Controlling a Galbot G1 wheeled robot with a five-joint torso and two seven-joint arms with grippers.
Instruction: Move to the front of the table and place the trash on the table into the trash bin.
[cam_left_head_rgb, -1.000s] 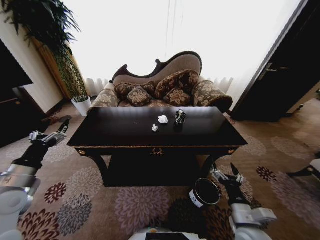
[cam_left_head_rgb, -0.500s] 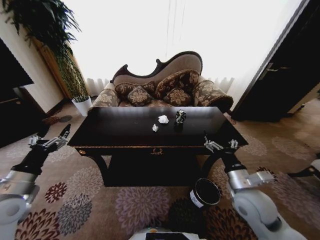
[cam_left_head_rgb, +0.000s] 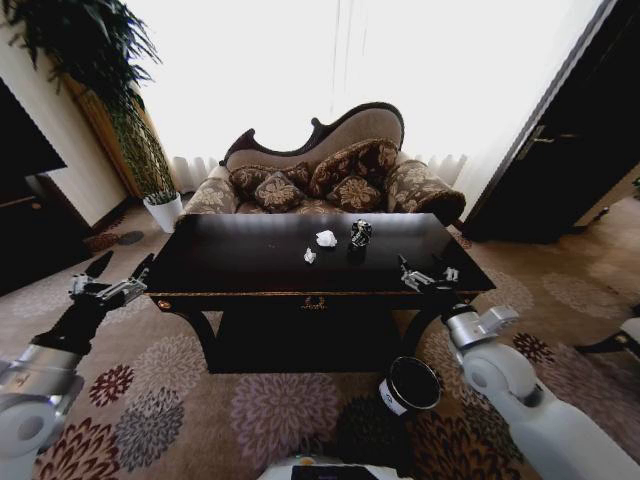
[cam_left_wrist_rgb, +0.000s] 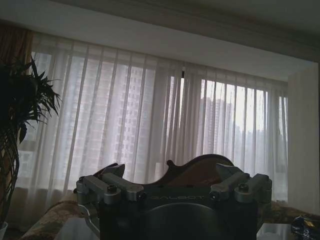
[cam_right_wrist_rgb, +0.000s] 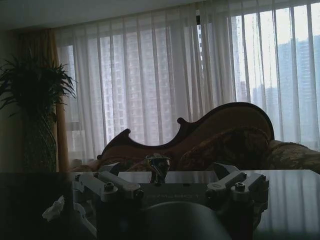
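The right end effector (cam_left_head_rgb: 427, 277) has risen from beside the bin (cam_left_head_rgb: 410, 385) to the worktop's (cam_left_head_rgb: 250, 262) front right edge, jaws wide, reaching toward the trash (cam_left_head_rgb: 340, 241) mid-worktop, while the left end effector (cam_left_head_rgb: 112, 283), also wide, hovers off the left corner.

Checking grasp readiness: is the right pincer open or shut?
Open. The right pincer hangs over the table's front right edge with its fingers spread apart and nothing between them.

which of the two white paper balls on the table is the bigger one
The paper ball lying farther back toward the sofa, beside the shiny black-and-silver lump. The other ball is smaller and sits nearer the table's front edge.
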